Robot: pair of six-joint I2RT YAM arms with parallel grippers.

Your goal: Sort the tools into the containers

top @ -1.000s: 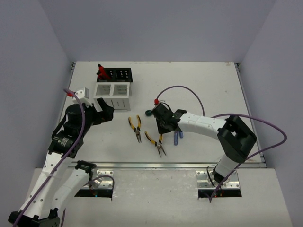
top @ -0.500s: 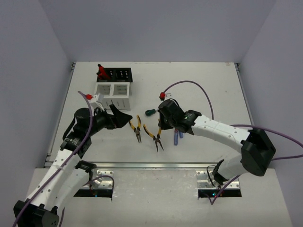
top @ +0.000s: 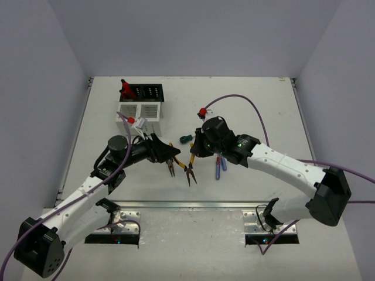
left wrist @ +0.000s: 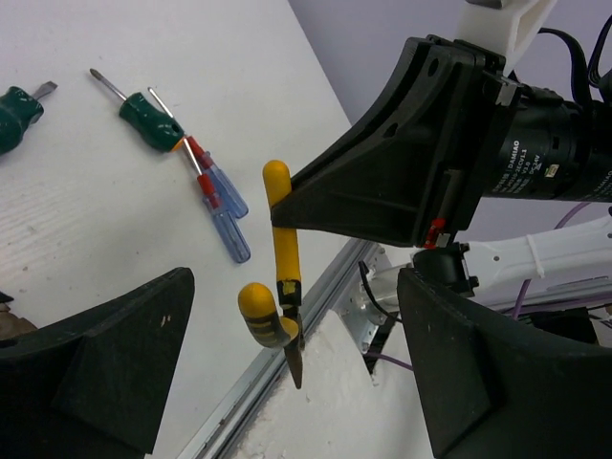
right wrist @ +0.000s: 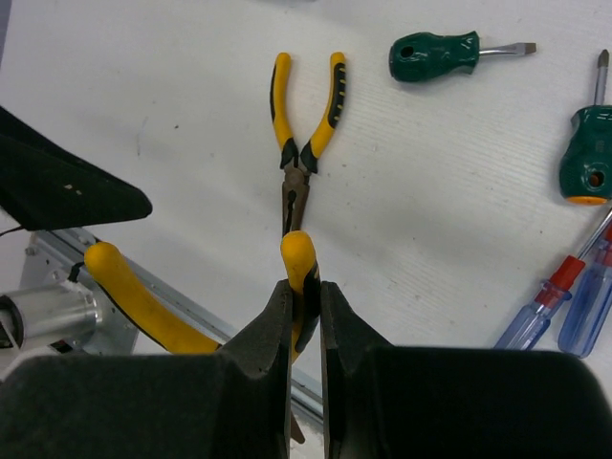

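White tabletop (top: 252,111) with 2 arms meeting near its middle. The right gripper (right wrist: 304,287) has its jaws pressed onto 1 handle of the held yellow-handled pliers (top: 188,168). The free handle splays out to the side, and the steel nose points toward the near edge of the table. In the left-wrist view these pliers appear raised off the surface.

The left gripper (top: 173,155) faces the right gripper, just beside the held pliers. Its jaws are spread wide with the free handle between them. Partly beneath it in the top view lie the other yellow-handled pliers (right wrist: 304,143), flat on the table with handles apart and nose toward the near edge.

On the right arm's side of both pliers lie 2 green-handled screwdrivers (right wrist: 435,55) and 2 clear blue-handled screwdrivers with red collars (left wrist: 218,196). The blue pair lies side by side.

At the far left stand the 2 containers, back to back. The white slotted bin (top: 139,111) is nearer the arms and the black perforated bin (top: 151,92) is behind it. Red-and-black cutters (top: 126,89) stand upright in the left end of the black bin.
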